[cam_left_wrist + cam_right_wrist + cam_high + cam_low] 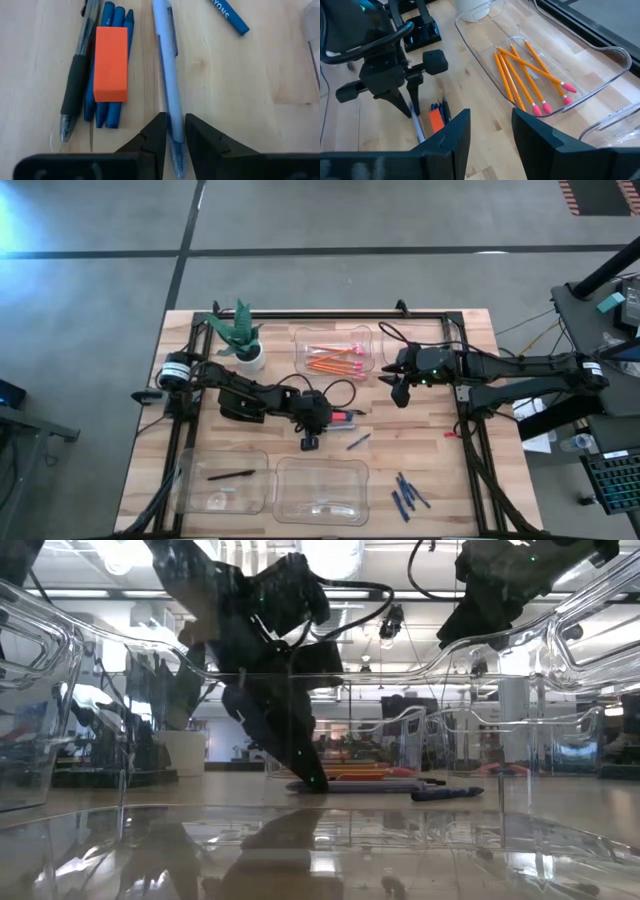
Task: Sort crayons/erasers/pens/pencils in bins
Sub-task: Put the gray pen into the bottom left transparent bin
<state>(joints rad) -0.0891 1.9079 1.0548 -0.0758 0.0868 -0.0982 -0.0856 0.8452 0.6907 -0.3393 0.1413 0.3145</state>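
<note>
- Four clear plastic bins sit on the wooden bench [430,470]: two along the far edge and two along the near edge, with bare planks between the rows.
- The far bin [334,352] is shallow with rounded corners and holds thin orange pencils [520,70] with pink ends.
- The near left bin [222,480] holds one black pen [231,475].
- Short dark-blue crayons [408,494] lie loose near the near right corner, clear of the bins.
- At mid-bench the left end effector [173,131] points down, its dark fingers pinching a slim bluish pen [167,75].
- Just beside that pen lie an orange block eraser [110,63] resting on blue crayons, and a black pen [77,80].
- The right end effector [489,131] hovers near the far bins, fingers spread, holding nothing.
</note>
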